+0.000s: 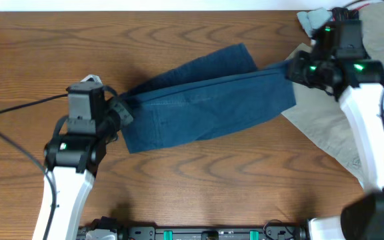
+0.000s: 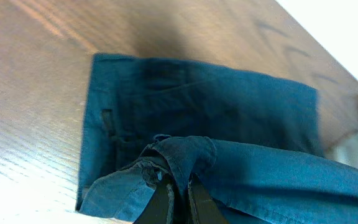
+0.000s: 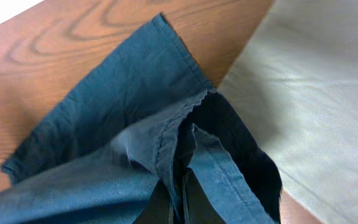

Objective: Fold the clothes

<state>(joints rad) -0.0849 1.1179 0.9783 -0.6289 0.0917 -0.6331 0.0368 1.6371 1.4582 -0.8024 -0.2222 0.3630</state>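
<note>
The dark navy shorts [image 1: 205, 103] lie across the middle of the table, stretched between my two grippers. My left gripper [image 1: 120, 110] is shut on the waistband end at the left; the left wrist view shows its fingers [image 2: 178, 193] pinching bunched blue cloth [image 2: 229, 118], with the lower layer flat on the wood beyond. My right gripper [image 1: 292, 69] is shut on the leg-hem end at the right; the right wrist view shows its fingers [image 3: 180, 196] clamped on a hem fold of the shorts [image 3: 117, 124], lifted above the table.
A large khaki-beige garment [image 1: 325, 123] lies at the right under my right arm, also in the right wrist view [image 3: 316, 93]. A light blue cloth [image 1: 310, 20] sits at the back right corner. A black cable [image 1: 12, 113] loops out from my left arm above the table.
</note>
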